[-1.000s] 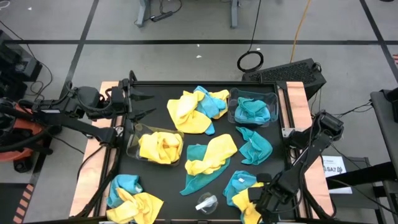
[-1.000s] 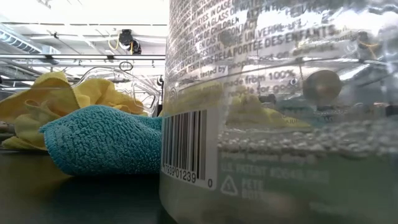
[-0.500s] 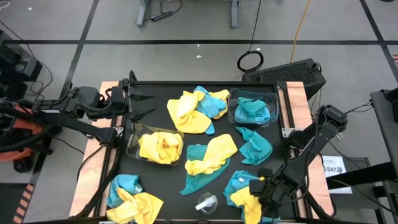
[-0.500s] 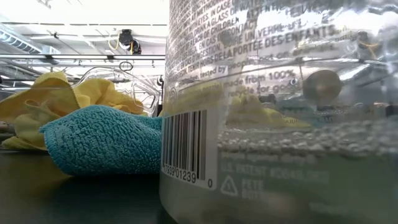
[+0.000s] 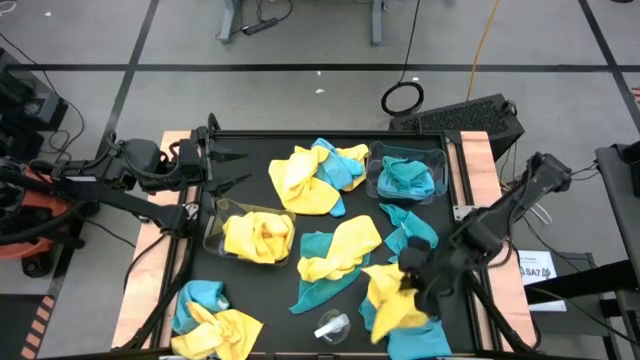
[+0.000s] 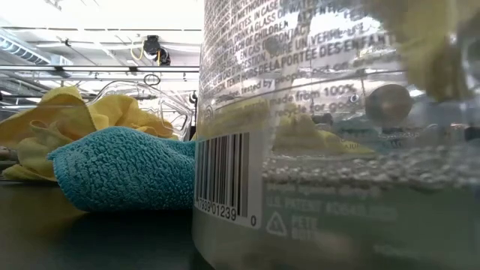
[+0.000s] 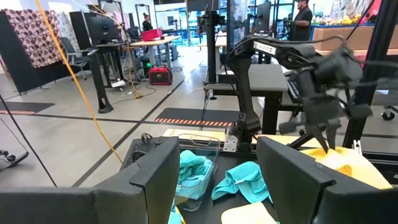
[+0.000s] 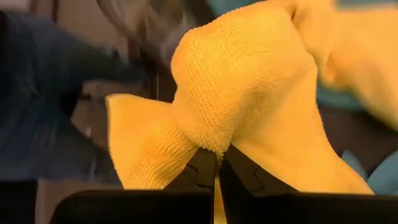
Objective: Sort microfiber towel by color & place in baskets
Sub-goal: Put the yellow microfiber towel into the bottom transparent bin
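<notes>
Over on the left, the left gripper (image 5: 222, 168) waits at the table's edge with its fingers apart, just beside the left basket (image 5: 212, 228), which holds only yellow towels (image 5: 258, 237). Most of the work looks undone to me: mixed heaps of yellow and teal lie loose in the middle (image 5: 318, 176) and at the near left corner (image 5: 212, 318). To the right, the far basket (image 5: 441, 170) holds teal towels (image 5: 408, 177), while the right gripper (image 5: 408, 284) is pinched tight on a yellow towel (image 5: 392, 298), lifted above a teal one (image 5: 428, 340).
</notes>
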Robot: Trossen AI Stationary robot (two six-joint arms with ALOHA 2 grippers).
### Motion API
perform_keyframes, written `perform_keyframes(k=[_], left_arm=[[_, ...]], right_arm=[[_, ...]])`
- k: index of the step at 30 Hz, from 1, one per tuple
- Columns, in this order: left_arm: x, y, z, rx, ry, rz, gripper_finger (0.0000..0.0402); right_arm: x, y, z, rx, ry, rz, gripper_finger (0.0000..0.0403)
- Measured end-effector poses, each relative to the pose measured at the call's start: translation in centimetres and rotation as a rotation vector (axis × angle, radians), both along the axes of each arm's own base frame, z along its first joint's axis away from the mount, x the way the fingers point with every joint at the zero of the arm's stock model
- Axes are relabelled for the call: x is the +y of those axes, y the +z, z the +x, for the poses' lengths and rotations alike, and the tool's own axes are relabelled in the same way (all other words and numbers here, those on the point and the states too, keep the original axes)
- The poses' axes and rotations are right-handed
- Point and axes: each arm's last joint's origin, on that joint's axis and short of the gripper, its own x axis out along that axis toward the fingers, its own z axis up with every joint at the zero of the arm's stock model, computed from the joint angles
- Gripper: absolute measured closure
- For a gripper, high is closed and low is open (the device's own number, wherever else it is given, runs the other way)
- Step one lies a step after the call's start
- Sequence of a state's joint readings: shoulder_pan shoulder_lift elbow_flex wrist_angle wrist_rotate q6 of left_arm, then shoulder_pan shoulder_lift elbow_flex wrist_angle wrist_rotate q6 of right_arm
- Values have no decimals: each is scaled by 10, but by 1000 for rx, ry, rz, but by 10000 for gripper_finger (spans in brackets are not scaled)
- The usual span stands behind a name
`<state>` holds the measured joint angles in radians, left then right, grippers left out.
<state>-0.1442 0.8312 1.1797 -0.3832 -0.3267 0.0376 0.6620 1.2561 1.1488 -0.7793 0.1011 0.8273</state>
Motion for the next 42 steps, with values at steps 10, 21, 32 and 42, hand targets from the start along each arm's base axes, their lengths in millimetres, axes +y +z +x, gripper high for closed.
perform_keyframes(k=[10, 21, 32, 42], left_arm=[[0, 3, 1, -42, 1, -49, 181], [0, 3, 2, -62, 3, -164, 181], [0, 9, 6, -128, 18, -146, 181], [2, 1, 36, -87, 258, -38, 181]], right_arm=[[-40, 39, 9, -346, -57, -36, 403], [-66, 64, 27, -633, -71, -127, 403], [-86, 86, 38, -875, -119, -206, 402], [-102, 89, 43, -909, -163, -239, 402]])
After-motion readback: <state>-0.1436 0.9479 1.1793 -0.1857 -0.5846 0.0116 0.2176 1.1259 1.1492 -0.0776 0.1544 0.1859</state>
